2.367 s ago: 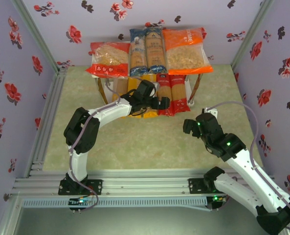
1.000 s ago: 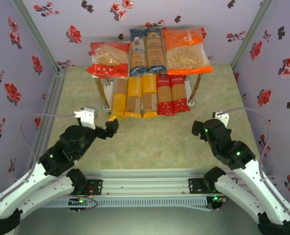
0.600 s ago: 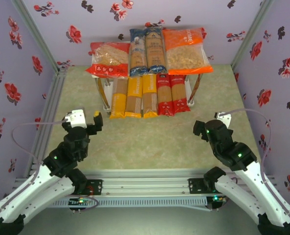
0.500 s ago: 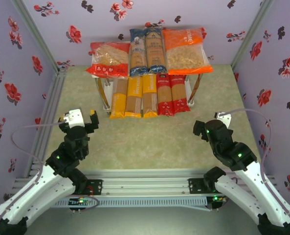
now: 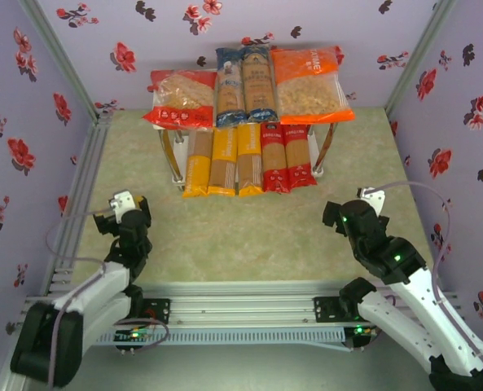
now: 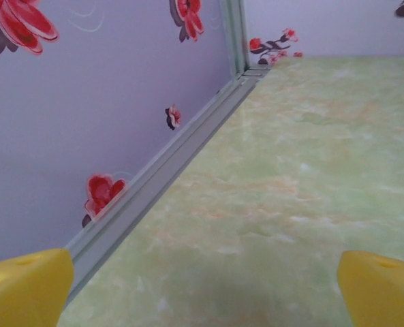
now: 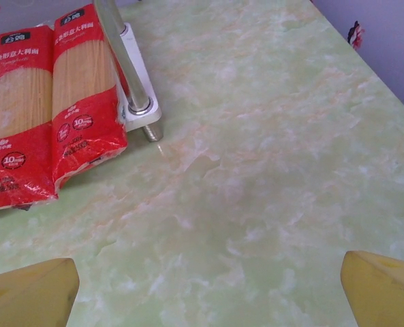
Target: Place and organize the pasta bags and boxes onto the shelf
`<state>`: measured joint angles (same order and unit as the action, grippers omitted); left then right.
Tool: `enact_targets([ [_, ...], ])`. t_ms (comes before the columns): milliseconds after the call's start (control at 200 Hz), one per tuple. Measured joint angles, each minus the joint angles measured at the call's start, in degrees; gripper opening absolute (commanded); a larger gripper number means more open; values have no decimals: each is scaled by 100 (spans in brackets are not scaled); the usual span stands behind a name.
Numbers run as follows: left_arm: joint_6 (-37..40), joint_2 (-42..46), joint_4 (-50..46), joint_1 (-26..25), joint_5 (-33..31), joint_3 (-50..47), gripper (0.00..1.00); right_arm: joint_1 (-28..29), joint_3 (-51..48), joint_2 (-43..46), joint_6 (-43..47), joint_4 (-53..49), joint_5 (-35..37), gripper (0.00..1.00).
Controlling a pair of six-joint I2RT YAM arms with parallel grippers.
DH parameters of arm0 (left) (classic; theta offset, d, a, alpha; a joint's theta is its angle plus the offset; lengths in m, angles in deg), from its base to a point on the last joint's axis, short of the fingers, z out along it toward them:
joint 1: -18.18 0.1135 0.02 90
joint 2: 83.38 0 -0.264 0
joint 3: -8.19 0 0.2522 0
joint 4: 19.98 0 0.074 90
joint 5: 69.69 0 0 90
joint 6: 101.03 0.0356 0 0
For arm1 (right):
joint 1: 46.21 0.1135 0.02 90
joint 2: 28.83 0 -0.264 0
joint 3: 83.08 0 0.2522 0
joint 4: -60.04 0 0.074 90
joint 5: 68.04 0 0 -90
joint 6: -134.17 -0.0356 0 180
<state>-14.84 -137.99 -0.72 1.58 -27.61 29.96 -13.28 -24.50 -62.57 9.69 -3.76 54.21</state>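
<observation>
Left claw (image 5: 125, 216) drawn back, shelf (image 7: 123, 61) boards hidden

A red-ended bag (image 5: 182, 98), two blue packs (image 5: 257, 81) and an orange bag (image 5: 310, 81) top the shelf (image 7: 135, 92), five spaghetti packs (image 5: 249, 159) below

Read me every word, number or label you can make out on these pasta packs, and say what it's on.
"10": round badges on the two red spaghetti packs.
White labels at those packs' far ends: too blurred to read.
White lettering on the orange bag: too small to read.
Print on the blue packs and the red-ended bag: too small to read.
</observation>
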Motion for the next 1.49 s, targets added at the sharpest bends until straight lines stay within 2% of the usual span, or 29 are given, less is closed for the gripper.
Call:
enact_targets([
  [245, 520, -2280, 2308, 153, 485, 42, 100, -4, -7, 0, 11, -31, 332, 99],
  [435, 975, -3362, 3185, 153, 1117, 509, 100, -4, -9, 210, 74, -131, 772, 99],
  [720, 990, -3388, 3539, 496, 1794, 511, 100, -7, -284, 455, 457, 164, 1141, 99],
  [820, 769, -3423, 3460, 962, 2269, 549, 100, -7, -326, 455, 638, 413, 1202, 99],
  [865, 664, -3427, 3130, 1139, 2413, 704, 100, -7, -345, 455, 717, 555, 1231, 99],
  [955, 564, -3436, 2651, 1263, 2697, 1097, 100, -11, -452, 455, 881, 925, 1290, 99],
  [1150, 520, -3434, 2651, 1266, 3025, 1029, 100, -201, -1132, 249, 1731, 2439, 1480, 99],
  [1290, 498, -3434, 2649, 1266, 3062, 979, 100, -820, -1759, -308, 2463, 3790, 1349, 99],
  [1495, 479, -3434, 2649, 1266, 3064, 979, 100, -2968, -2876, -1746, 2061, 5984, 98, 99],
])
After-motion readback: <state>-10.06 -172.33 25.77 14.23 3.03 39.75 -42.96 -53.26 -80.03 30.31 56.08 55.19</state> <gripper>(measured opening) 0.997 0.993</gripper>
